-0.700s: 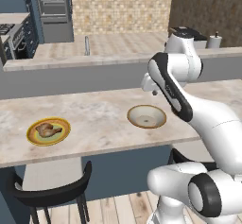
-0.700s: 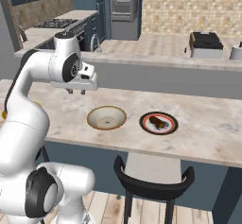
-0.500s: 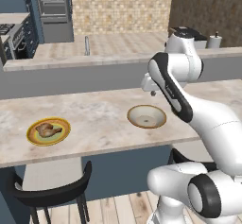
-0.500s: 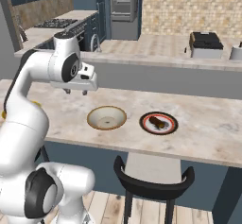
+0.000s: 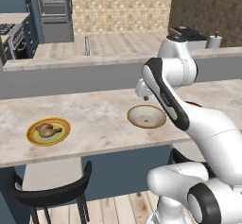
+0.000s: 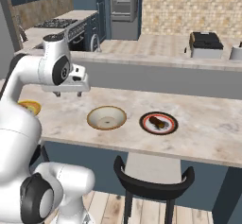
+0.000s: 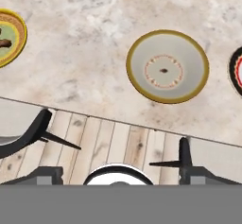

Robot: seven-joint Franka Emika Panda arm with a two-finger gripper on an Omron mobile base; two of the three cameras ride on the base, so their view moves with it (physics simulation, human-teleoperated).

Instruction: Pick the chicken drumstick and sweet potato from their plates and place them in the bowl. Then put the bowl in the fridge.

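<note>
Counter (image 5: 94, 119): pale marbled top running left to right across both base views; dark stools stand at its near edge.
Bowl (image 5: 146, 116): empty, upright on the counter, roughly mid-span — brown rim, beige inside, a small dark mark at the centre in the hand view (image 7: 167, 66).
Yellow-rimmed plate (image 5: 48, 132): flat on the counter, well apart from the bowl, to its left in the left base view.
Chicken drumstick (image 5: 48, 129): golden-brown piece lying on the pale green centre of that plate.
Red-rimmed plate (image 6: 159, 123): flat on the counter just beside the bowl, on its other side.
Sweet potato (image 6: 159, 122): dark reddish-brown lump resting on that plate.
Gripper (image 6: 67, 93): raised above the counter, between the yellow-rimmed plate and the bowl, nearer the bowl — clear of all items.
Gripper state: nothing is held; how far apart the fingers stand cannot be told from these views.
Background: stove (image 6: 59, 24) and a tall appliance (image 6: 124, 1) along the far wall.
</note>
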